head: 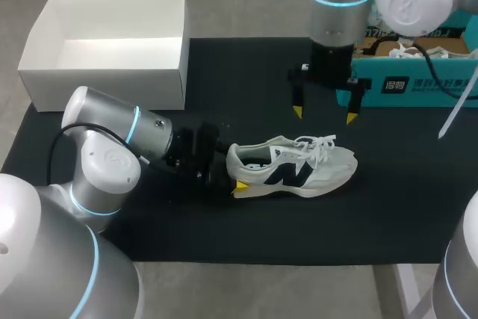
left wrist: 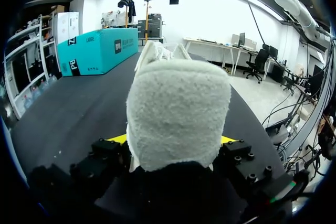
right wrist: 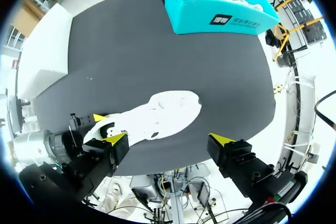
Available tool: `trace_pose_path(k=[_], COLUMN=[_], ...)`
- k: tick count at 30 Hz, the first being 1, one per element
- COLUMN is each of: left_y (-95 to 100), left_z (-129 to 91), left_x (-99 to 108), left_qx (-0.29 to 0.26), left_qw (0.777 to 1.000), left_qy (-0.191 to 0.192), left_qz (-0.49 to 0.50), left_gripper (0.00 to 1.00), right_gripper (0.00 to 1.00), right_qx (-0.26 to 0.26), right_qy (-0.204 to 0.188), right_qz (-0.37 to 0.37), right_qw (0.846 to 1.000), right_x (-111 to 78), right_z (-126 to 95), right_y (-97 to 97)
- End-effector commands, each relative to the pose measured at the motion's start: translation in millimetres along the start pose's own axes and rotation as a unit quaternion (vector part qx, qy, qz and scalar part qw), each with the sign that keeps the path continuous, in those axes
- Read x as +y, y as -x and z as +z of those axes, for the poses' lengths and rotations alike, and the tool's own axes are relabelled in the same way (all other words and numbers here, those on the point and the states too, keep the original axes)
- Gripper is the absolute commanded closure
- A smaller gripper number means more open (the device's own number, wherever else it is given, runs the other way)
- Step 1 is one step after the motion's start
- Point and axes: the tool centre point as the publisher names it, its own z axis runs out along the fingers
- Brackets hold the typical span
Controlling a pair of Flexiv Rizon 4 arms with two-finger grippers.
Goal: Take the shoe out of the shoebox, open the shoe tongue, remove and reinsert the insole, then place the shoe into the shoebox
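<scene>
The sneaker (head: 299, 169) lies on its sole in the middle of the frame, toe to the right. It is white, of mesh and soft suede-like panels, with a dark logo on the side and loose white laces. In the left wrist view its heel (left wrist: 178, 114) looks fuzzy and rounded, like a towel.

The left gripper (head: 233, 171) comes from the lower left, and its fingers pinch this heel from two sides. In its own view the left gripper (left wrist: 173, 140) shows a yellow tip at each side of the heel.

The right gripper (head: 324, 115) hangs above the shoe, in the upper middle, with the fingers spread wide and touching nothing. From its own camera the right gripper (right wrist: 169, 140) has the sneaker (right wrist: 157, 116) ahead of it, below.

A teal shoebox (head: 411, 84) of cardboard stands open at the upper right, well apart from the shoe, with another white shoe inside. A white cardboard box (head: 104, 72), rectangular and open, stands at the upper left.

Around the sneaker the black mat (head: 246, 222) is flat, matte and free on all sides. It covers the whole tabletop (head: 261, 289).
</scene>
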Motion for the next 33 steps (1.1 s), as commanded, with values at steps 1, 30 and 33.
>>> trace_pose_path(k=[1,30,33], left_y=[0.1,0.1,0.1], left_z=[0.8,0.8,0.8], left_x=[-0.2,-0.2,-0.2], left_qx=[0.000,0.000,0.000], left_qw=[1.000,1.000,1.000], left_qy=[0.002,0.002,0.002], left_qz=[0.000,0.000,0.000], left_gripper=[1.00,1.00,1.00], right_gripper=[0.00,0.00,0.00], right_qx=[-0.022,-0.064,-0.064], right_qy=[-0.012,-0.014,-0.016], right_qz=[-0.004,-0.035,-0.036], right_qw=[1.000,0.997,0.997], right_x=[-5.2,-46.1,-39.9], right_z=[22.1,88.2,93.1], right_y=[-40.0,-76.9,-78.4])
